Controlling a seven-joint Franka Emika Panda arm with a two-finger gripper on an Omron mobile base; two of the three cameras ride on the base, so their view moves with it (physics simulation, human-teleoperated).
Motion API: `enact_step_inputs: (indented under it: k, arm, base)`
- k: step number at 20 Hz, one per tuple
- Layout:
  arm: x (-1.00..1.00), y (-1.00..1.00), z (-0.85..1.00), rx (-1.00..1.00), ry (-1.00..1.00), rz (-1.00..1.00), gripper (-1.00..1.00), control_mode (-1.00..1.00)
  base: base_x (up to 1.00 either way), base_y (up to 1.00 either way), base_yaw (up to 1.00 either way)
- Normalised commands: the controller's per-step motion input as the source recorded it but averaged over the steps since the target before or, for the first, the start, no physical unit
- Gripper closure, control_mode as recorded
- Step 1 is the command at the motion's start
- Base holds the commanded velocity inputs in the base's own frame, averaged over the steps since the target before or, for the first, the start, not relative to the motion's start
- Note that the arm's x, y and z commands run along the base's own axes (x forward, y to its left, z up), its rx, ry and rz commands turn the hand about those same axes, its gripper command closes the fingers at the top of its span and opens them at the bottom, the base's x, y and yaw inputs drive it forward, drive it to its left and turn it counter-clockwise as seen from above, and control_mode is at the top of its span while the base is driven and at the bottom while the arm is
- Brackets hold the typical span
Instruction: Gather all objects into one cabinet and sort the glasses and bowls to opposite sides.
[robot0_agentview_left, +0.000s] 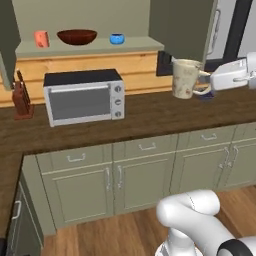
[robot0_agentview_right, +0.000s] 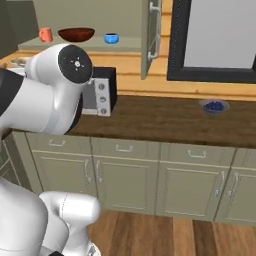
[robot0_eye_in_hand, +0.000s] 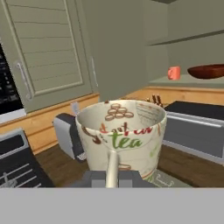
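Tool (robot0_agentview_left: 204, 84) clamped on the handle of the beige speckled mug (robot0_agentview_left: 185, 78), jaws pinched tight on the handle loop, arm reaching in from the right. Mug is airborne above the right part of the counter (robot0_agentview_left: 145, 117), just below the open olive-green cabinet door (robot0_agentview_left: 182, 25), well right of the microwave (robot0_agentview_left: 83, 96). In the hand view the mug (robot0_eye_in_hand: 121, 133) sits right at the finger tips, "tea" print facing the camera

Orientation: mug roughly upright, mouth up, long axis vertical with a slight tilt; handle points right, toward the tool

Handling, my read: rigid ceramic, glossy so probably slippery, chips if knocked on the shelf edge or door. Light enough, but a handle-only grip leaves the body hanging off to one side, so it may swing or rotate in the jaws on fast moves. Handle is the only narrow spot to hold; the rim wall would be the alternative

Cabinet shelf (robot0_agentview_left: 145, 46) already holds the orange tumbler (robot0_agentview_left: 41, 39) at its left end, the red-brown bowl (robot0_agentview_left: 77, 36) mid-shelf and the blue cup (robot0_agentview_left: 117, 38) toward the right, all apart from each other

Not sorted yet: bowl sits between the two cups
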Motion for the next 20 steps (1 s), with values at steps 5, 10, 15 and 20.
enact_step_inputs:
  k: [5, 10, 15, 20]
  arm:
    - [0.00, 0.00, 0.00, 0.00, 0.00, 0.00, 1.00, 1.00]
    - [0.00, 0.00, 0.00, 0.00, 0.00, 0.00, 1.00, 1.00]
    - [0.00, 0.00, 0.00, 0.00, 0.00, 0.00, 1.00, 1.00]
    - [0.00, 0.00, 0.00, 0.00, 0.00, 0.00, 1.00, 1.00]
  base:
    - [0.68, 0.28, -0.03]
    - [0.44, 0.56, 0.00]
    - [0.56, 0.12, -0.07]
    - [0.44, 0.31, -0.07]
